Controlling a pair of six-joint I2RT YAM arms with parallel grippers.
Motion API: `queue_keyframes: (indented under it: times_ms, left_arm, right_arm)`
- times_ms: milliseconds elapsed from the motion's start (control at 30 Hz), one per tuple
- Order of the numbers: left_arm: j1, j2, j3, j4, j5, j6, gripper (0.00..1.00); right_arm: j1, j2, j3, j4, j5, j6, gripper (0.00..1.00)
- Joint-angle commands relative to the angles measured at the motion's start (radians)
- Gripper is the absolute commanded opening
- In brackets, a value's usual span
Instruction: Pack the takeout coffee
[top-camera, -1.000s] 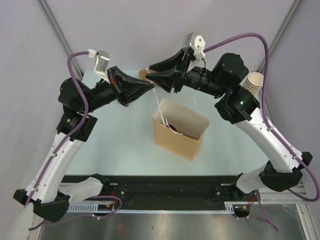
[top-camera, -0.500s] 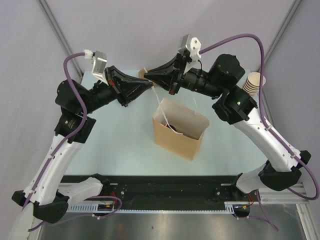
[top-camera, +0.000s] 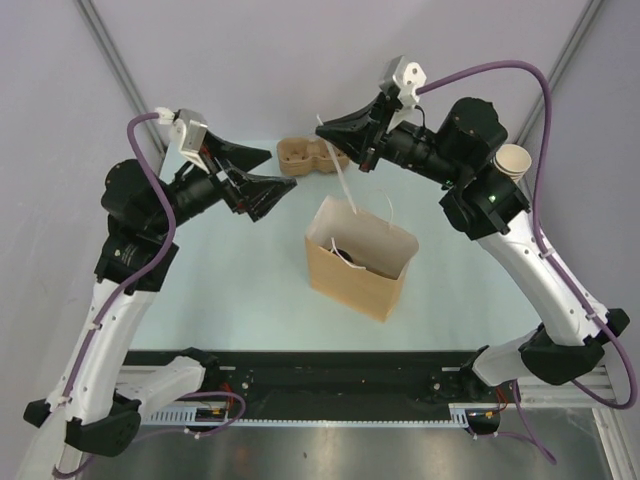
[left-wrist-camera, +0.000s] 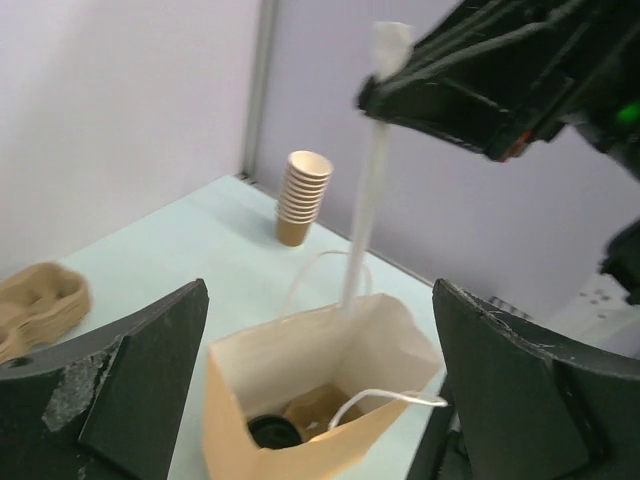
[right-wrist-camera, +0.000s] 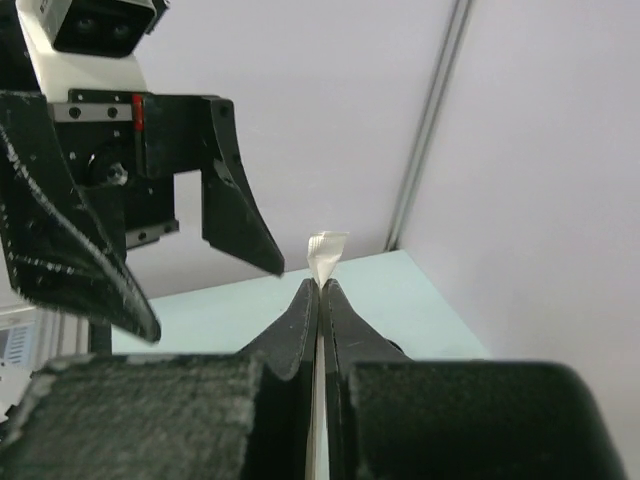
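Above the bag, right end effector pinching its handle aloft.

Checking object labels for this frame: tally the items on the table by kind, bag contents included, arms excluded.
paper bag: 1
single cup, inside the bag: 1
black lid, inside the bag: 1
stack of cups: 1
pulp tray: 1
Total: 5
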Motion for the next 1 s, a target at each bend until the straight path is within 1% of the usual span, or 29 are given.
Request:
queue_keyframes:
  times_ms: [0, 100, 267, 333, 467, 633, 867, 900, 967]
  left_arm:
    - [0.090, -0.021, -0.007, -0.075, 0.031, 0.045, 0.99]
    - [0.113, -0.030, -0.021, -0.106, 0.036, 0.074, 1.00]
    - [0.115, -0.061, -0.071, -0.124, 0.010, 0.105, 1.00]
    - [0.117, -0.065, -0.077, -0.144, -0.007, 0.126, 1.00]
    - [0.120, -0.061, -0.090, -0.168, -0.017, 0.142, 0.99]
    - [0.118, -0.052, -0.104, -0.211, -0.069, 0.172, 0.99]
    - [0.130, -0.047, -0.145, -0.234, -0.104, 0.189, 1.00]
    - [0.132, -0.044, -0.145, -0.240, -0.112, 0.191, 1.00]
    - [0.146, -0.024, -0.137, -0.277, -0.118, 0.195, 1.00]
  right_arm:
    - [-0.035, -0.082, -0.092, -0.017, -0.014, -0.024, 0.00]
    - [-0.055, -0.131, -0.176, 0.003, -0.016, -0.016, 0.00]
    - [-0.079, -0.186, -0.355, 0.004, -0.018, 0.022, 0.00]
    - [-0.081, -0.208, -0.428, -0.005, -0.027, 0.016, 0.00]
    - [-0.086, -0.240, -0.522, -0.013, -0.024, -0.008, 0.00]
    - [-0.112, -0.255, -0.587, -0.034, -0.054, -0.018, 0.00]
    - [-0.112, -0.269, -0.673, -0.040, -0.067, 0.001, 0.00]
    - [-0.110, -0.274, -0.682, -0.037, -0.065, 0.013, 0.01]
    - [-0.110, -0.277, -0.696, -0.033, -0.064, 0.019, 0.07]
